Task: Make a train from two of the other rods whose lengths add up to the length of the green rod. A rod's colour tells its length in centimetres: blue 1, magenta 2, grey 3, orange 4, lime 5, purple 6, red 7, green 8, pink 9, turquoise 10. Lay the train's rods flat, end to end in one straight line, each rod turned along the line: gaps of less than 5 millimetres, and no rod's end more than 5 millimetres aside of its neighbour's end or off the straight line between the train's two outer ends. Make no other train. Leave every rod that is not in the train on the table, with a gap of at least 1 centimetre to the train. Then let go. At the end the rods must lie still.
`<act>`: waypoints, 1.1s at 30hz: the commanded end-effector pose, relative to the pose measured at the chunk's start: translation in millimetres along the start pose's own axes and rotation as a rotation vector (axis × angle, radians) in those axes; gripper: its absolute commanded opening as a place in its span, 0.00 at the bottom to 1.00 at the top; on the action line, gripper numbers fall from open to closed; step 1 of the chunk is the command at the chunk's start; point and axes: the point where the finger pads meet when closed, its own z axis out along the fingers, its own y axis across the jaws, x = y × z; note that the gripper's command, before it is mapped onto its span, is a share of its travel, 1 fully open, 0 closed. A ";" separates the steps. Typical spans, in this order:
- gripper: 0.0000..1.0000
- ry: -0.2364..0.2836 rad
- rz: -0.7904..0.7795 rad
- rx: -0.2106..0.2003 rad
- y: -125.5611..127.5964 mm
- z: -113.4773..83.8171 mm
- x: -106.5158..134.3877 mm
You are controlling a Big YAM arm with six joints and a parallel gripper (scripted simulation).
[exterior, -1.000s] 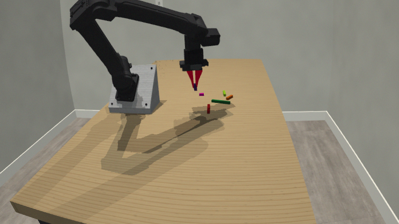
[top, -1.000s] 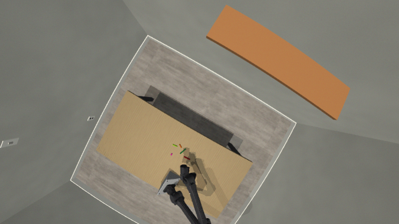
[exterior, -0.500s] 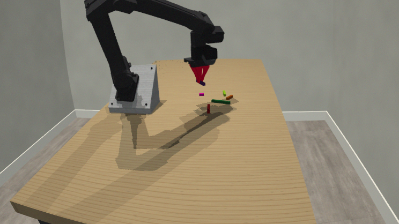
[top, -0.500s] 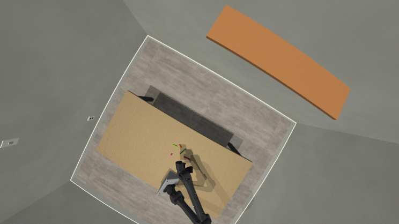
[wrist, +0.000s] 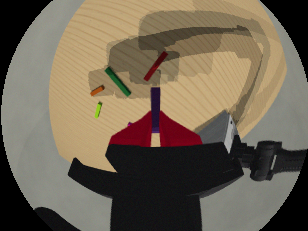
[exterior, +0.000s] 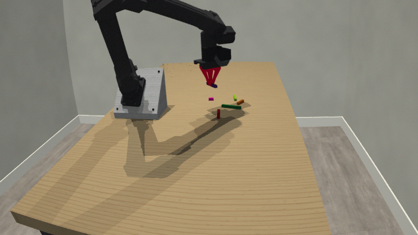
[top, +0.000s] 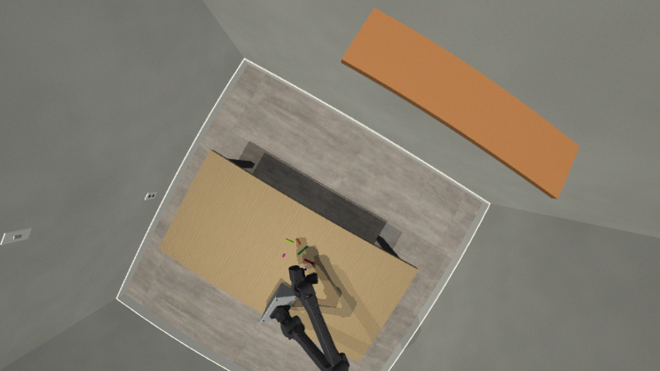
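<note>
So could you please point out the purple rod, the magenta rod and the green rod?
purple rod (wrist: 155, 103): wrist view, mid-length.
magenta rod (exterior: 210, 98): exterior view, top face.
green rod (exterior: 231, 106): exterior view, mid-length.

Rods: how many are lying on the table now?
5: magenta rod, lime rod, orange rod, green rod and red rod, nearest the camera. A sixth, the purple rod, is held in the gripper above.
</note>
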 end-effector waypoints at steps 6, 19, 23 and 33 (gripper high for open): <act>0.03 -0.014 -0.235 -0.063 51.7 -18.9 12.4; 0.03 -0.009 -0.210 -0.069 49.9 -20.1 3.9; 0.03 -0.017 -0.346 -0.063 62.8 -19.2 23.1; 0.03 -0.023 -0.556 -0.062 82.7 -18.6 44.8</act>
